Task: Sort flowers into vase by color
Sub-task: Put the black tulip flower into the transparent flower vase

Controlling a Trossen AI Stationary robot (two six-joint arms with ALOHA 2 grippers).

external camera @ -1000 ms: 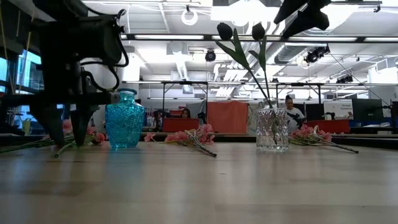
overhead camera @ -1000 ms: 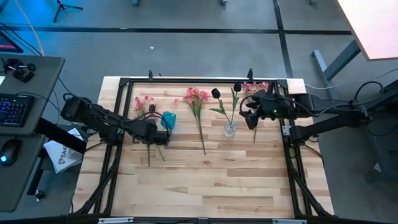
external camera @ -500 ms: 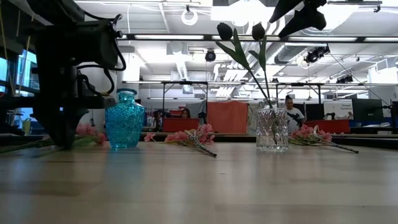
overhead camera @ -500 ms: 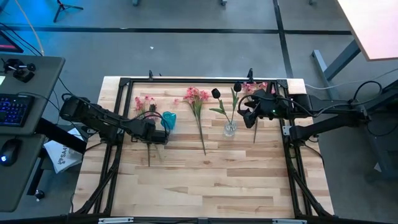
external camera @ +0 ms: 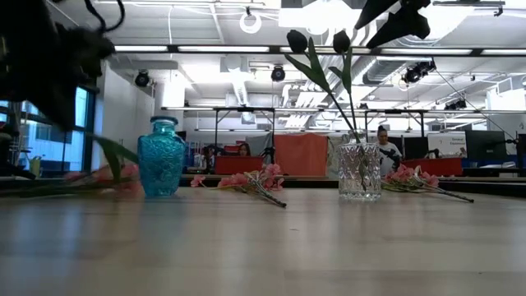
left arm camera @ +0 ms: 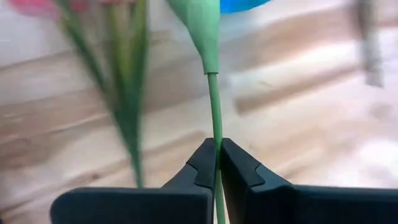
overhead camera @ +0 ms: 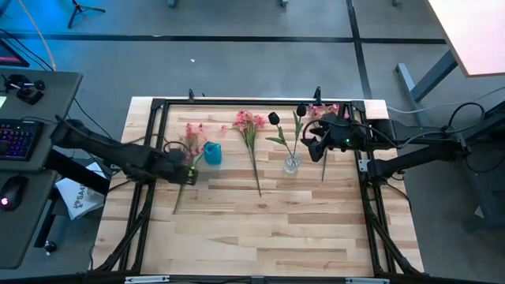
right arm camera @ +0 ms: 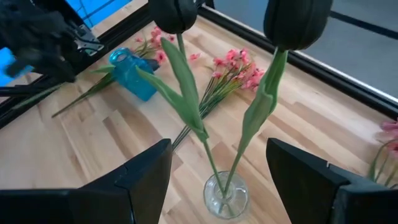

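My left gripper (overhead camera: 188, 170) is left of the blue vase (overhead camera: 211, 152) and is shut on a green tulip stem (left arm camera: 217, 134) beside the pink flowers (overhead camera: 192, 134). That stem slants down to its free end (overhead camera: 175, 209). The clear vase (overhead camera: 292, 163) holds two near-black tulips (right arm camera: 174, 14) upright. My right gripper (right arm camera: 227, 186) is open, above and just right of the clear vase, with the tulips between its fingers in the right wrist view. A second pink spray (overhead camera: 251, 122) lies flat mid-table. My left gripper pinches one thin green stem (left arm camera: 217, 140) between its two fingertips, just below a leaf (left arm camera: 202, 25), slanting down from above. Pink blossoms and their stems (left arm camera: 127, 93) sit beside it, blurred. I cannot tell whether the flower is clear of the table.
More pink flowers (overhead camera: 323, 110) lie at the far right, under my right arm. A black frame (overhead camera: 237, 101) runs around the tabletop. The near half of the wooden table (overhead camera: 260, 237) is bare. People and desks show in the room beyond (external camera: 382, 144).
My left gripper has shut on the stem, then risen and drawn back toward the table's left edge. The pink flower has turned: its blossoms now sit nearer the blue vase and its stem end has swung toward the left. My right arm has kept still.
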